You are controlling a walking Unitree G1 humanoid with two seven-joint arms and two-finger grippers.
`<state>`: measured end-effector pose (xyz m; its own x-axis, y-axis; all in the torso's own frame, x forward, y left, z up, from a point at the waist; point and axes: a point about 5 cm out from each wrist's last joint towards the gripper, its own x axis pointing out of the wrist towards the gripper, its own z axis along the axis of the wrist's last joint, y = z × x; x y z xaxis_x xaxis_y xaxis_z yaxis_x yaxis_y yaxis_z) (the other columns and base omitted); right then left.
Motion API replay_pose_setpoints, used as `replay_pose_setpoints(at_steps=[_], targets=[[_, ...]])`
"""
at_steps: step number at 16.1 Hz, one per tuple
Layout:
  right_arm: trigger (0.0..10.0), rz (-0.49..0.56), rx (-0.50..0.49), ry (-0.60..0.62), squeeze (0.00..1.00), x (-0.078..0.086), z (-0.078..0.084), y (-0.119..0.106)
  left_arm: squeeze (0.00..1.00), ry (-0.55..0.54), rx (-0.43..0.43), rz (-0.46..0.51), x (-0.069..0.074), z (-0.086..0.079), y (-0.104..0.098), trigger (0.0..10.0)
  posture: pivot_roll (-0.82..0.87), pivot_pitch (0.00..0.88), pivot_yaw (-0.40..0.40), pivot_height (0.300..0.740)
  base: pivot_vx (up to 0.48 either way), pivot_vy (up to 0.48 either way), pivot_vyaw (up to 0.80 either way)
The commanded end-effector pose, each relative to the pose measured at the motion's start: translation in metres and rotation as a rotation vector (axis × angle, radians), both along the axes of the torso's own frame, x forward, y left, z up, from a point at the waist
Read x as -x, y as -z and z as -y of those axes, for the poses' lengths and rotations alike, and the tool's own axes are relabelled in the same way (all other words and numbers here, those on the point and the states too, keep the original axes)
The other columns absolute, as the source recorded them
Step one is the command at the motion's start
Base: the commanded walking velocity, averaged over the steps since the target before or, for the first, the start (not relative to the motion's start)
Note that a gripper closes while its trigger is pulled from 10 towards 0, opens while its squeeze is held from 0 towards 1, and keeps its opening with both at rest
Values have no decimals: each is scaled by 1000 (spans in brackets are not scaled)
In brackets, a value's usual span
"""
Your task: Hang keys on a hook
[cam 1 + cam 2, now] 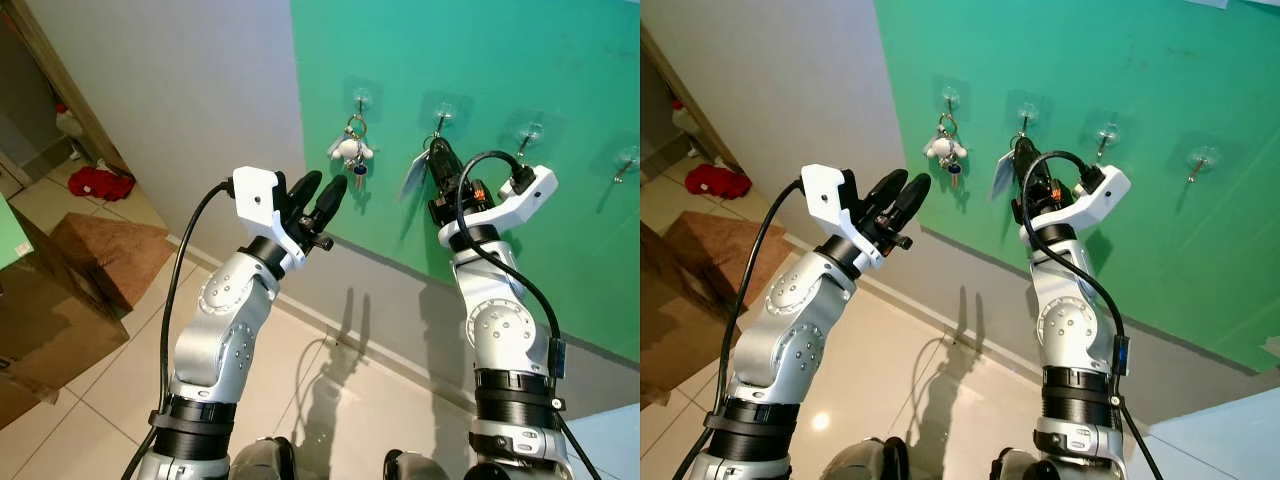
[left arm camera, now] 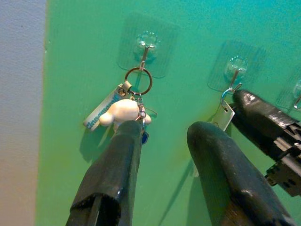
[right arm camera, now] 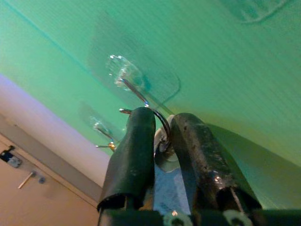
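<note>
**Right tool pinches a key ring at the second hook**

What hangs below the right tool (image 3: 157, 136) is mostly hidden behind its fingers; a pale tag (image 1: 414, 172) shows beside it. The fingers are clamped on a key ring (image 3: 162, 123), held at the wire hook (image 3: 136, 94) on the green wall (image 1: 480, 90). The left tool (image 1: 318, 198) hovers with fingers apart, just short of the first hook's keys (image 1: 352, 150). Two further hooks lie to the right.

Right gripper (image 1: 1023, 157) holds keys (image 1: 1004, 171) at second hook (image 1: 1024, 119).
</note>
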<state>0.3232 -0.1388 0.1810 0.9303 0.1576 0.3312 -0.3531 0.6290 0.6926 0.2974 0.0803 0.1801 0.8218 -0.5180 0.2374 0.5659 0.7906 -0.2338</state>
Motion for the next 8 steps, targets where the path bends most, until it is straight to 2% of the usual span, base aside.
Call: replay_pose_setpoints(at_steps=[1, 4, 7, 8], targets=[[10000, 27, -15, -2, 1000, 4, 3, -3, 0, 2, 2, 1, 2, -1, -1, 10000, 26, 152, 61, 740, 0, 0, 0], [10000, 54, -14, -20, 1000, 16, 10, 2, 0, -2, -5, -11, 1, 0, 3, 10000, 19, 149, 63, 740, 0, 0, 0], [10000, 27, 16, -33, 1000, 25, 13, 14, 0, -34, -37, -43, -1, -4, 11, 10000, 19, 146, 62, 740, 0, 0, 0], [10000, -59, 122, -19, 569, 34, 19, 38, 0, -101, -134, -122, -2, -12, 32, 10000, 19, 146, 62, 740, 0, 0, 0]])
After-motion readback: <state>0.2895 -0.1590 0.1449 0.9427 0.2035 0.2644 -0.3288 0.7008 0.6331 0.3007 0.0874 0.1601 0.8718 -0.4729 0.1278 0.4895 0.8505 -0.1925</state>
